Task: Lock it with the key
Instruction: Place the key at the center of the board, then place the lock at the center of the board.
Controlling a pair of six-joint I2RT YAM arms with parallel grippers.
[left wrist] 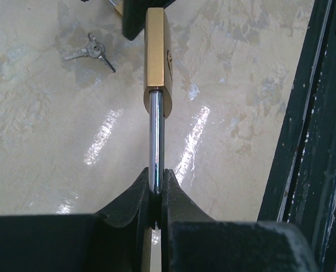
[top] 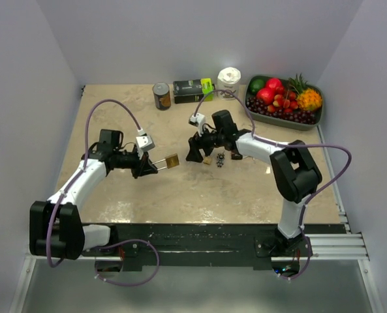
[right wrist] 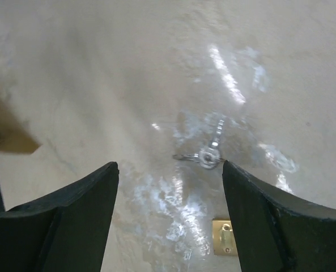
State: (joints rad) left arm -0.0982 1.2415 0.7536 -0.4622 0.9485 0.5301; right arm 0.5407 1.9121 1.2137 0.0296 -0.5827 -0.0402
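Note:
My left gripper (top: pixel 151 165) is shut on the chrome shackle (left wrist: pixel 155 136) of a brass padlock (left wrist: pixel 156 54) and holds it level above the table, body (top: pixel 172 161) pointing right. My right gripper (top: pixel 194 154) stands open just right of the padlock, with nothing between its fingers (right wrist: pixel 83 198). The keys (right wrist: pixel 205 156), a small silver bunch on a ring, lie flat on the table under that gripper's far side; they also show as keys (top: pixel 219 158) and keys (left wrist: pixel 92 52). The padlock's blurred brass body (right wrist: pixel 9 139) fills the left edge of the right wrist view.
A small brass block (right wrist: pixel 224 237) lies on the table beside the keys, seen too as the block (top: pixel 207 160). At the back stand a can (top: pixel 161 95), a dark box (top: pixel 193 89), a white roll (top: pixel 229 80) and a fruit tray (top: pixel 316 121).

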